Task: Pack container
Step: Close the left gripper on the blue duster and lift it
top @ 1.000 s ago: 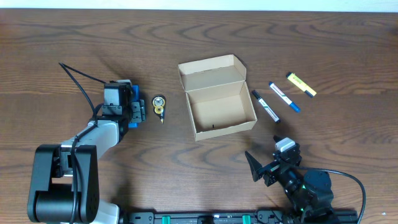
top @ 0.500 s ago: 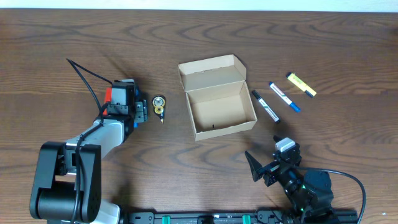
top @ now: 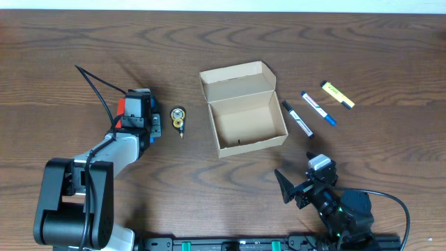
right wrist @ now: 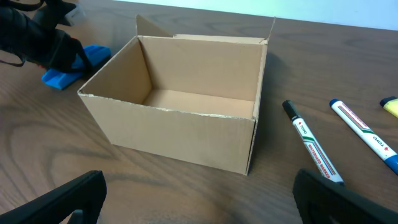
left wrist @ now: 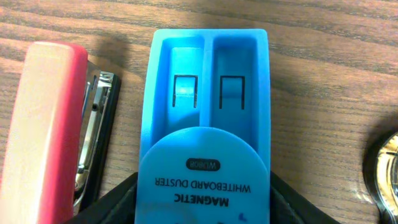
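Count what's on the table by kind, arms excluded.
Cardboard box: 1
Markers: 2, black-capped and blue-capped
Yellow highlighter: 1
Magnetic whiteboard duster: 1
Red stapler: 1
Round yellow-and-black item, kind unclear: 1
Total: 7

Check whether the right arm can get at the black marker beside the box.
Probably yes: the open right pincer faces the black marker, nothing lying between them; the cardboard box stands aside.

Overhead looks down; right wrist faces the container (right wrist: 180,118).
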Controlling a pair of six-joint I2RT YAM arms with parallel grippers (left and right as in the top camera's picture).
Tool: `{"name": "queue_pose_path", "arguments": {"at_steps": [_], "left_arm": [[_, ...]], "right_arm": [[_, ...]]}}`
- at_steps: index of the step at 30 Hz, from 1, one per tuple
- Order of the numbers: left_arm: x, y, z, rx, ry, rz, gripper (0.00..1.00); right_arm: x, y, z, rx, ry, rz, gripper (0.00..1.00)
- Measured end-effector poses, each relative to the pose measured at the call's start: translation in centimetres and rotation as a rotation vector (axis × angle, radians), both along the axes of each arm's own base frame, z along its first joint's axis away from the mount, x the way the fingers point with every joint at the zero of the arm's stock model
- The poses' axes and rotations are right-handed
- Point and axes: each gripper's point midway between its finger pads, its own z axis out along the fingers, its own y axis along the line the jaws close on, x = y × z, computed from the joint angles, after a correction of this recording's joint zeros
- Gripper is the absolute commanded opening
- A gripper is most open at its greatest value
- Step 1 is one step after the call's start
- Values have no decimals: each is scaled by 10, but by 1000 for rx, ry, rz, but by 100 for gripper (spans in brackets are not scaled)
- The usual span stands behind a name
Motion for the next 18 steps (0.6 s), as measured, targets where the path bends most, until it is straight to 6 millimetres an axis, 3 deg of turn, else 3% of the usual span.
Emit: {"name": "queue_pose_path", "arguments": {"at_steps": [10, 18], "left_arm": [[0, 1, 5, 10, 45, 2, 42], [26, -3, 41, 18, 32, -15, 43]], "right_arm": [[0, 0, 0, 0, 0, 0, 99], [0, 0, 0, 0, 0, 0, 99]]}}
